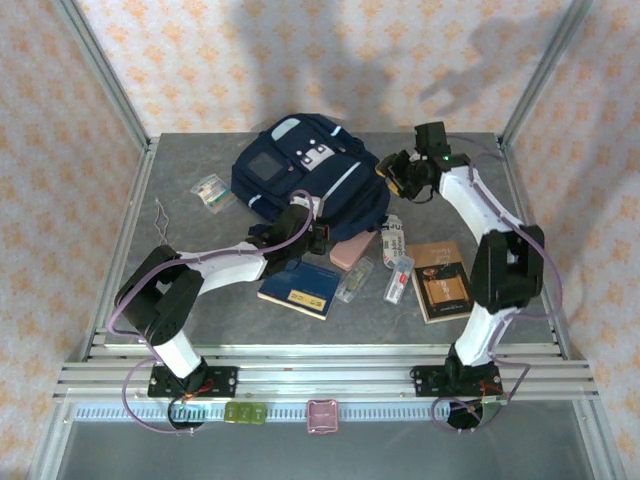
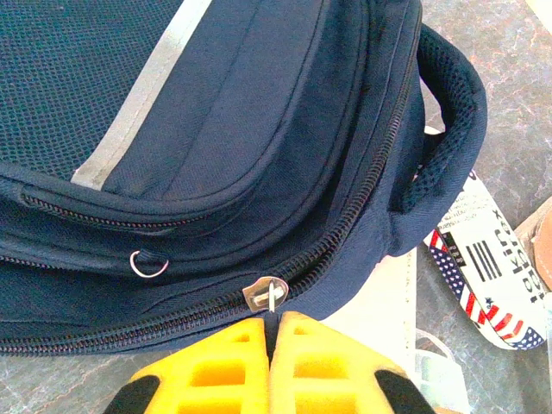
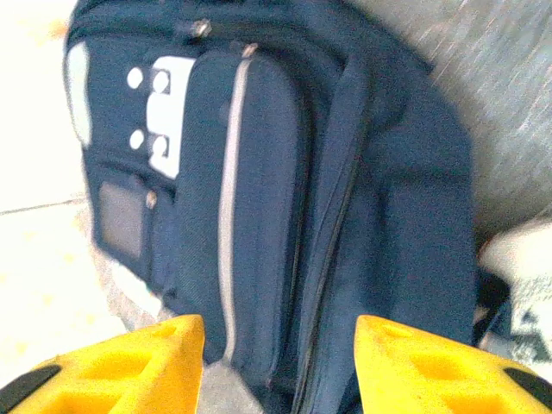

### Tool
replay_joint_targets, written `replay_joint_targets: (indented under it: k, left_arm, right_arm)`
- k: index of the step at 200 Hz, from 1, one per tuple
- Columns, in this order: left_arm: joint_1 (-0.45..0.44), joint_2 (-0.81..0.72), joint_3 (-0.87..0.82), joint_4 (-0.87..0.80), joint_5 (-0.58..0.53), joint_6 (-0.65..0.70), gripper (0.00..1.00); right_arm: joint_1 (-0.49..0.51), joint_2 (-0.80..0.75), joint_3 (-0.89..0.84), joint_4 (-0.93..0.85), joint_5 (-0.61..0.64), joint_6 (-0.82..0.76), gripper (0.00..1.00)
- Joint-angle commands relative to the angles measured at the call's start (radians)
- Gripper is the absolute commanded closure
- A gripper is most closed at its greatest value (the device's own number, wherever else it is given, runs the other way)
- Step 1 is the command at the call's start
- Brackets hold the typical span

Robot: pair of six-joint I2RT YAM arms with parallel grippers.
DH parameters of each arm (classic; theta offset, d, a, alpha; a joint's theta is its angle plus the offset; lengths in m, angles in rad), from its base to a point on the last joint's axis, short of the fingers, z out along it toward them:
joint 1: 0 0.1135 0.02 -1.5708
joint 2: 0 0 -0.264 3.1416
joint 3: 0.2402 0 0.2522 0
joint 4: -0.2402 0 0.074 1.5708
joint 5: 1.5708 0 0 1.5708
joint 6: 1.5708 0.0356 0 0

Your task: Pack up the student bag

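Note:
The student bag (image 1: 310, 175), navy with a grey stripe and pale patches, lies flat at the back middle of the table. At the bag's near edge my left gripper (image 1: 306, 218) is shut, its yellow fingers (image 2: 224, 362) pinched on the silver zipper pull (image 2: 269, 293) of the main zip. The zip looks closed on both sides of the pull. My right gripper (image 1: 396, 177) hovers at the bag's right side. In the right wrist view it (image 3: 278, 345) stands open above the bag (image 3: 259, 216), holding nothing.
In front of the bag lie a blue notebook (image 1: 300, 288), a pink item (image 1: 349, 251), a flag-patterned tube (image 1: 393, 240), two clear packets (image 1: 399, 278) and a brown book (image 1: 441, 281). A small packet (image 1: 213, 192) sits at the left. Metal frame posts edge the table.

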Motion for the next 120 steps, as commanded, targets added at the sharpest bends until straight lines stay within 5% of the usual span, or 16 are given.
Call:
replay_joint_targets:
  k: [1,50,120]
  left_arm:
    - [-0.003,-0.006,0.038,0.024,0.016,0.009,1.0]
    - [-0.005,-0.035,0.03,0.025,0.028,0.008,1.0]
    - [-0.02,-0.064,-0.03,0.046,0.032,-0.003,1.0]
  right_arm:
    - [0.076,-0.048,-0.096,0.073,-0.078,0.05,0.51]
    - [0.206,-0.021,-0.223,0.156,-0.087,0.134,0.51]
    - [0.229,0.185,-0.119,0.209,-0.069,0.191,0.56]
